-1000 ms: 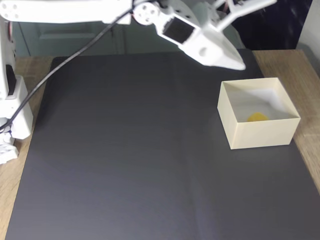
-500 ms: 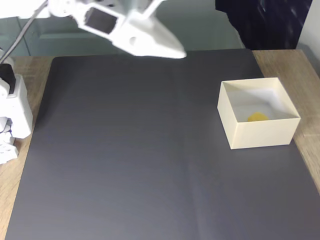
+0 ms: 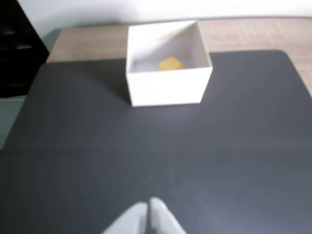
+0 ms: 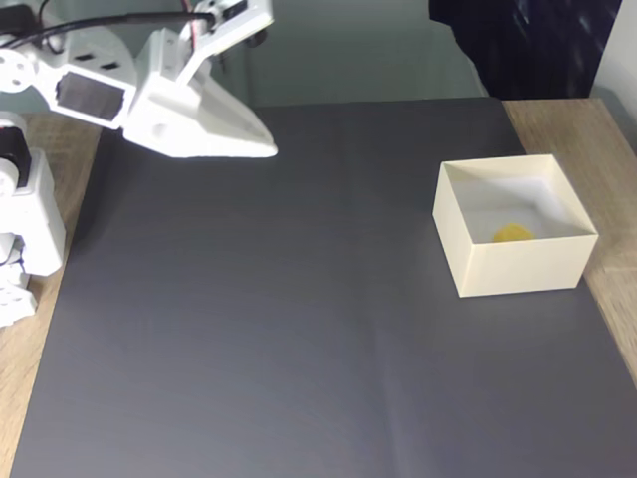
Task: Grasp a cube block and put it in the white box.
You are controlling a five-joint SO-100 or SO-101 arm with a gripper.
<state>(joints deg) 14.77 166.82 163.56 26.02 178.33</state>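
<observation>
Cube block lies inside the white box

Cube block [image 4: 513,233], small, yellow and round-edged, rests on the pale floor of the white box [image 4: 518,266], a thin-walled square box near the dark mat's [image 4: 299,329] edge. Well apart from the box, above bare smooth mat, the white gripper [image 4: 267,149] hangs empty, fingers [image 3: 158,218] pressed together.

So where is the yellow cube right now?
The cube block lies inside the white box on the right of the fixed view, on the box floor near its front wall; the gripper is far off at upper left.
</observation>
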